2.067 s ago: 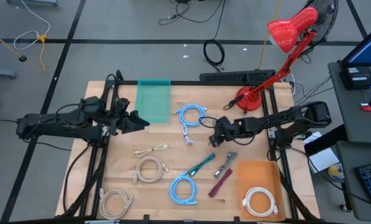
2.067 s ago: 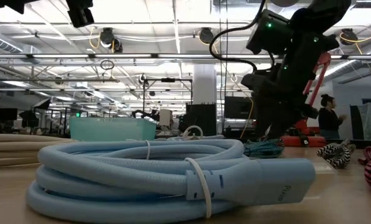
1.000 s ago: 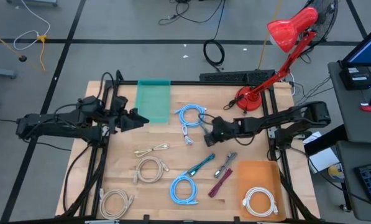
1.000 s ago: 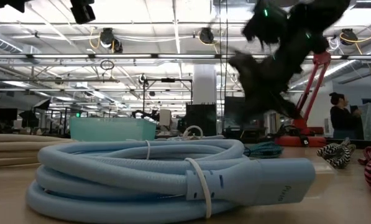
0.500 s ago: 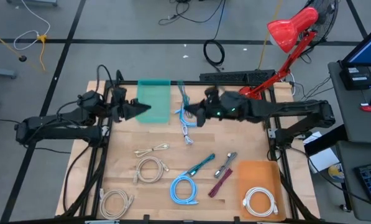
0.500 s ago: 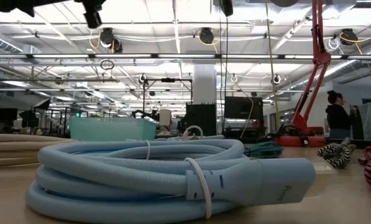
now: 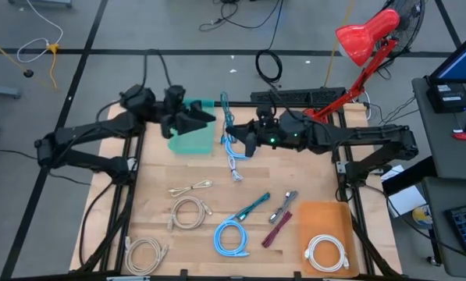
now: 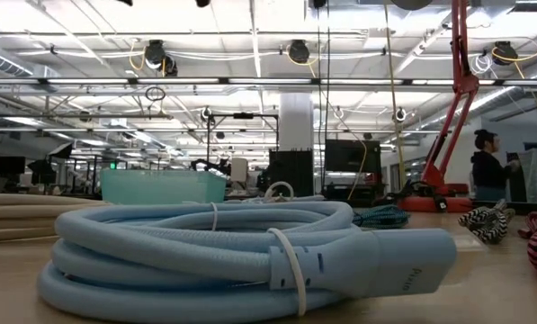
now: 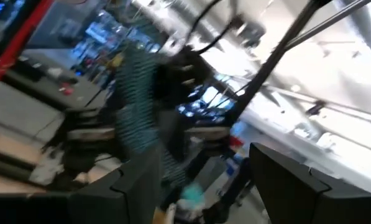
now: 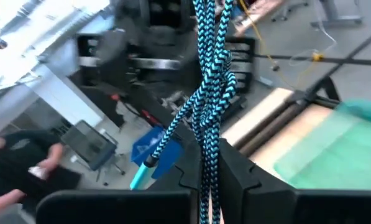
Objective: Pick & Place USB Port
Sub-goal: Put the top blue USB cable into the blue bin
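My right gripper (image 7: 237, 142) is raised over the table's far middle, shut on a teal-and-black braided USB cable (image 7: 225, 113) next to the green tray (image 7: 193, 139). In the right wrist view the cable (image 10: 211, 68) runs out past the fingers, and a teal plug (image 10: 145, 167) dangles beside it. My left gripper (image 7: 204, 117) hovers open over the green tray's far end, nothing between its fingers (image 9: 135, 186). A second teal braided cable (image 7: 252, 207) lies on the table. My right gripper pinches the braided cable (image 10: 209, 163) between its two fingers, with more than one strand bunched together there. The fingers point roughly toward the table's left side. The cable is lifted clear of the table and reaches out beyond the fingertips.
A light blue coil (image 7: 234, 148) lies under the right gripper, another (image 7: 231, 238) lies nearer. Beige coils (image 7: 187, 211) lie at the near left. An orange tray (image 7: 324, 226) holds a white coil. A red lamp (image 7: 326, 117) stands at the far right. A person (image 8: 487, 166) stands beyond the table.
My right gripper has risen and swung toward the table's far left, toward the green tray, carrying the braided cable clear of the table. My left gripper has lifted and gone toward the far edge and right, over the green tray.
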Motion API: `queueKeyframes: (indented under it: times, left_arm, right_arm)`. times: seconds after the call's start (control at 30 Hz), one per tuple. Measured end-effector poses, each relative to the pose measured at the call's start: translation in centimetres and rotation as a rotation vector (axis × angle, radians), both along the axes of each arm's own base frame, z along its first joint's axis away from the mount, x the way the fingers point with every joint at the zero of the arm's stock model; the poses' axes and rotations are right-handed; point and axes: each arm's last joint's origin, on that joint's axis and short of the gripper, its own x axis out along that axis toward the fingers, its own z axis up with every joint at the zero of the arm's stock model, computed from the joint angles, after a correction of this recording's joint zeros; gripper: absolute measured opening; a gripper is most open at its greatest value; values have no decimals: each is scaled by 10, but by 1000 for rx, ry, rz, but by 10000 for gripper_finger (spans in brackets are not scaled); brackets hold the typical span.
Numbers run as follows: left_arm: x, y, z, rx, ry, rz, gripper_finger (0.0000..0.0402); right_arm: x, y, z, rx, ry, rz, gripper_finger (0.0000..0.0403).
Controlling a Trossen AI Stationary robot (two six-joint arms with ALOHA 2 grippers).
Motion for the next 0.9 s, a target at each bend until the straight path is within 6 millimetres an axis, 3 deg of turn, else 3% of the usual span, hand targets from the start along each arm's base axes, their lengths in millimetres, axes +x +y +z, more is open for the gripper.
queueKeyframes:
  times: [0.4,0.63,0.9]
  left_arm:
    - [15,8,-6,18,35,66,243]
    - [36,7,-6,8,39,31,243]
    - [38,7,3,23,14,28,243]
  right_arm:
    - [4,11,2,-14,-50,10,13]
    - [3,11,3,-18,-53,6,14]
    - [3,11,2,-19,-44,5,15]
